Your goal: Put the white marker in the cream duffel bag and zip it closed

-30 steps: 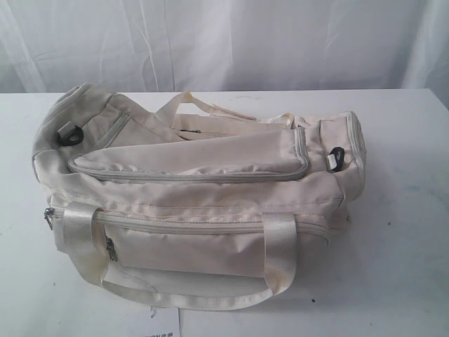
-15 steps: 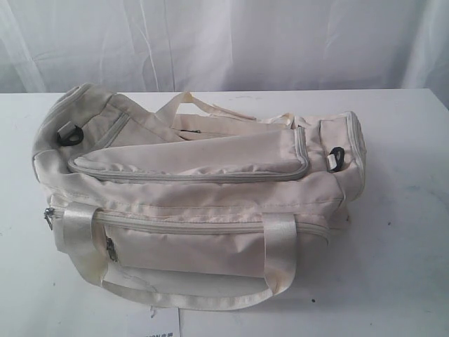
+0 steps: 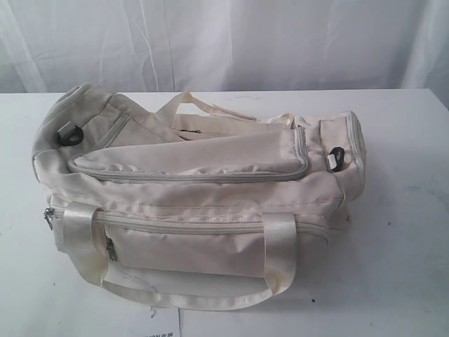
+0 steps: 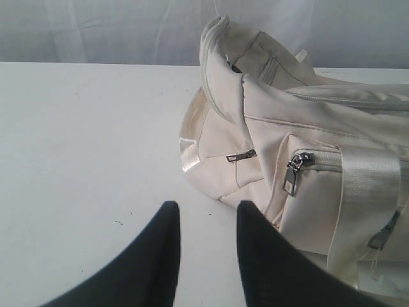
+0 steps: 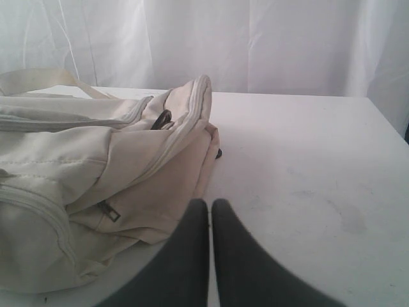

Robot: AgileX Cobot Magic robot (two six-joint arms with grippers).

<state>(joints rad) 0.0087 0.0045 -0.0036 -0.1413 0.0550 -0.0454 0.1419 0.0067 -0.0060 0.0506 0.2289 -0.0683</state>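
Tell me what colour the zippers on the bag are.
Grey zippers on the cream bag; clearest in the exterior view.

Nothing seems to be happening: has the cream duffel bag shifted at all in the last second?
No. The cream duffel bag sits where it was: its near handle keeps the same place against the paper sheet.
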